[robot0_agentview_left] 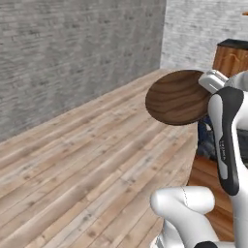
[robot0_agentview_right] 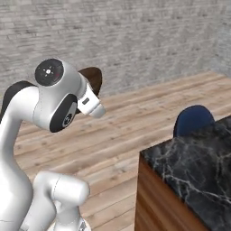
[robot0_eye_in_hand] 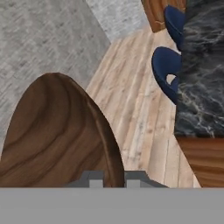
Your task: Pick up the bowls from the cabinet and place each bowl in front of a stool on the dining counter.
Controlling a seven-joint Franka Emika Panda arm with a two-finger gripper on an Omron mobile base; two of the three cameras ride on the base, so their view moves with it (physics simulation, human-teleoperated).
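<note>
Dark brown wood-grain shallow round bowl (robot0_agentview_left: 177, 97) held aloft at the end of the white arm, well above the pale plank floor (robot0_agentview_left: 87, 164), tipped on edge rather than level. In the left base view its broad face turns toward the camera, right part hidden behind the white wrist. In the right base view only a dark sliver of the bowl (robot0_agentview_right: 93, 77) shows past the arm's upper joint.

Gripper (robot0_eye_in_hand: 114, 178) closed tight on the bowl's rim: in the hand view the two small dark finger tips sit at the bottom with the rim pinched between them, and the bowl (robot0_eye_in_hand: 57, 135) rises away from them, covering the lower left of that view.

Black marble desk top with white veining (robot0_agentview_right: 198, 167) lies to the right of the arm in the right base view, on a plain orange-brown wooden base (robot0_agentview_right: 155, 203). The bowl is well apart from it, over the floor, not over the desk.

Navy blue padded stool (robot0_agentview_right: 193, 120) stands at the far side of the desk's near corner in the right base view, seat tucked just beside the top's edge. Hand view shows two such stools (robot0_eye_in_hand: 167, 74) in a row along the desk's (robot0_eye_in_hand: 201, 74) edge.

Grey brick wall (robot0_agentview_left: 72, 53) runs behind the floor.
</note>
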